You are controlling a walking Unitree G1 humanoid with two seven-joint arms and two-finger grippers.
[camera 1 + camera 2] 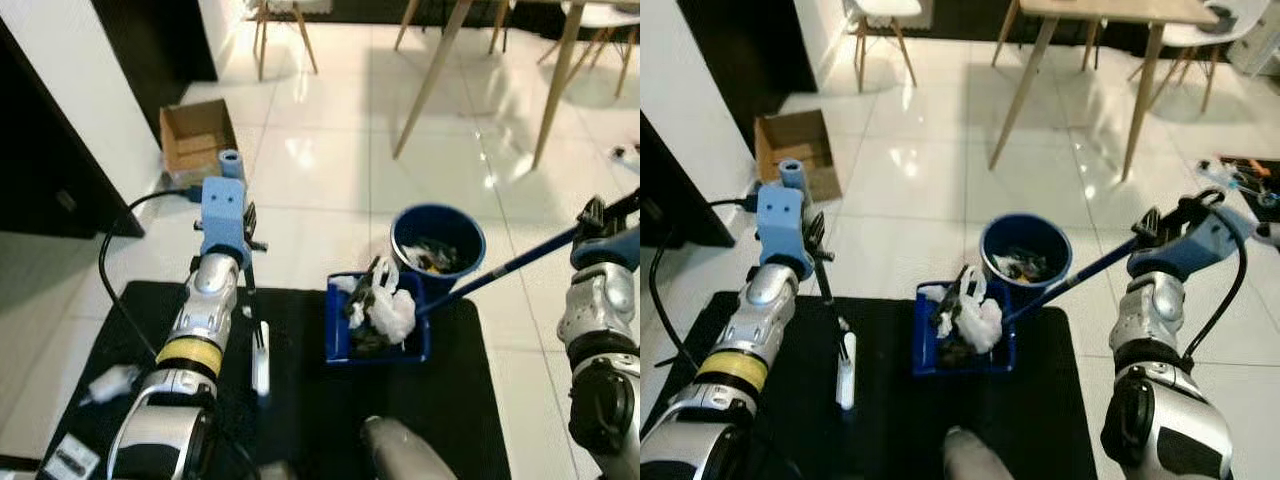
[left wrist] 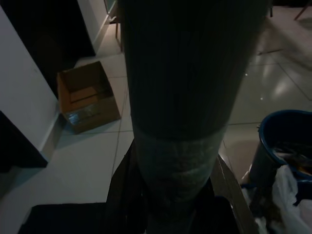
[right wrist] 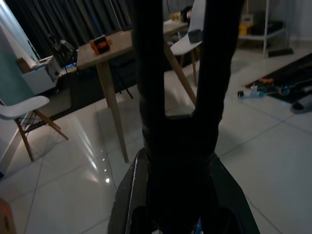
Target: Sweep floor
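Observation:
A blue dustpan rests on the black mat, heaped with a white plastic bag and dark scraps. Its long blue handle rises to the right into my right gripper, which is shut on it. Just behind the pan stands a round blue bin with rubbish inside. My left gripper is shut on the thin black stick of a small broom, whose white head touches the mat left of the dustpan. In the left wrist view the broom stick looms dark and close.
An open cardboard box sits by the white wall at the back left. Wooden table legs and chair legs stand on the glossy white tiles behind. A crumpled white scrap lies on the mat's left edge. Small tools lie far right.

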